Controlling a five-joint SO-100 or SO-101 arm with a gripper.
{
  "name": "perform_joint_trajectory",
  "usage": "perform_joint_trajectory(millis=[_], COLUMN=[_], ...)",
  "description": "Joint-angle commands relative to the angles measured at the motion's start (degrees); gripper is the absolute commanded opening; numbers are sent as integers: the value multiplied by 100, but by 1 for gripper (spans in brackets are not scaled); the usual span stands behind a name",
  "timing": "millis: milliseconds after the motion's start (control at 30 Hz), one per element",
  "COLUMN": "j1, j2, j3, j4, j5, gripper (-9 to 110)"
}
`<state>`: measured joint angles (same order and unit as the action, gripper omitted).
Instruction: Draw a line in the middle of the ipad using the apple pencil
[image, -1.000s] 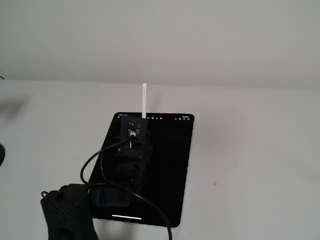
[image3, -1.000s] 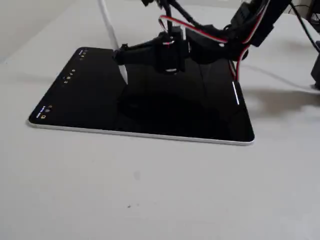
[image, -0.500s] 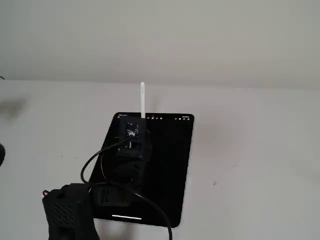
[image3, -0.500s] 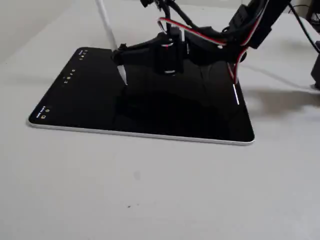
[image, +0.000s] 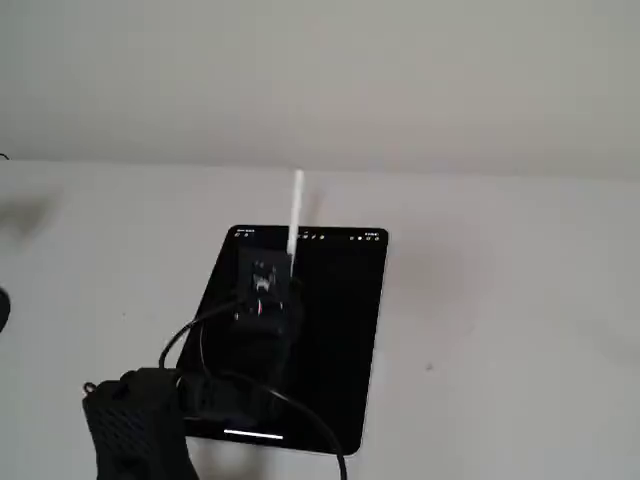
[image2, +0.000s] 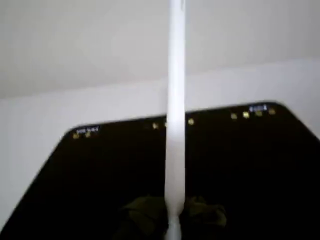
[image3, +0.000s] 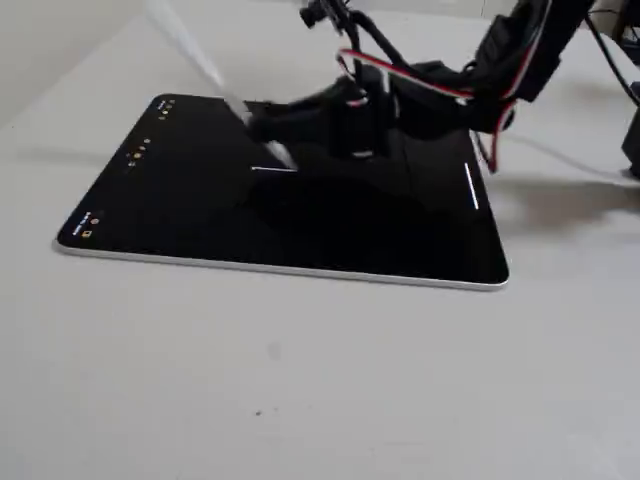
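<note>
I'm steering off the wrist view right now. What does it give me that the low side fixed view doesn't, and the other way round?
Only the wrist view shows the pencil running straight up the frame and crossing the toolbar icons along the ipad's far edge.

Only the low fixed view shows the arm's red and white cables, a short white stroke on the screen by the pencil tip, and a white bar near the other short edge.

Both show the dark ipad flat on the table and the gripper shut on the pencil.
</note>
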<state>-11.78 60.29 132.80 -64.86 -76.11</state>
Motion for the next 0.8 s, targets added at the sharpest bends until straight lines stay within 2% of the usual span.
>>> perform_joint_trajectory(millis=[0, 767], j1=[-35, -44], j2=[334, 545], j3=[334, 2698], j4=[-299, -2136], j5=[-79, 26], gripper=[0, 0])
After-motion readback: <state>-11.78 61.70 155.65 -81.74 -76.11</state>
